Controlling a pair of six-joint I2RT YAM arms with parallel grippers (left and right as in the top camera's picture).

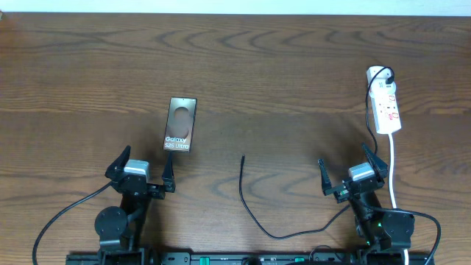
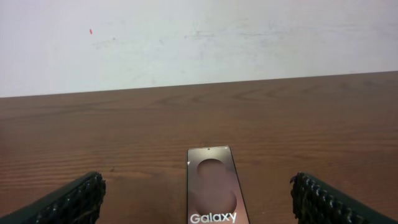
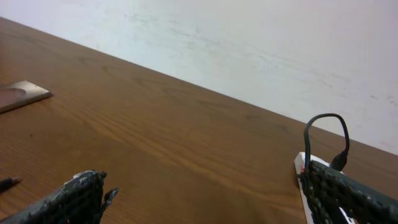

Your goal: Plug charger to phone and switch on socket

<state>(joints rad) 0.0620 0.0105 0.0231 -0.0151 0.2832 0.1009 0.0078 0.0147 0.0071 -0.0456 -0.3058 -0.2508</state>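
Two open-jawed tools, the left gripper (image 1: 143, 173) and the right gripper (image 1: 350, 173), sit empty at the near edge of one wooden table (image 1: 294, 66), with one phone (image 1: 179, 125) face-up just ahead of the left, one charger (image 1: 250, 210) lying loose between them and one socket (image 1: 385, 107) beyond the right.

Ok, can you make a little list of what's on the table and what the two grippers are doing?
phone: flat on the table, screen up, just ahead of the left gripper
charger: loose on the table, tip apart from the phone, other end plugged into the socket
socket: far right, a black plug in it; switch state too small to tell
left gripper: open, empty
right gripper: open, empty
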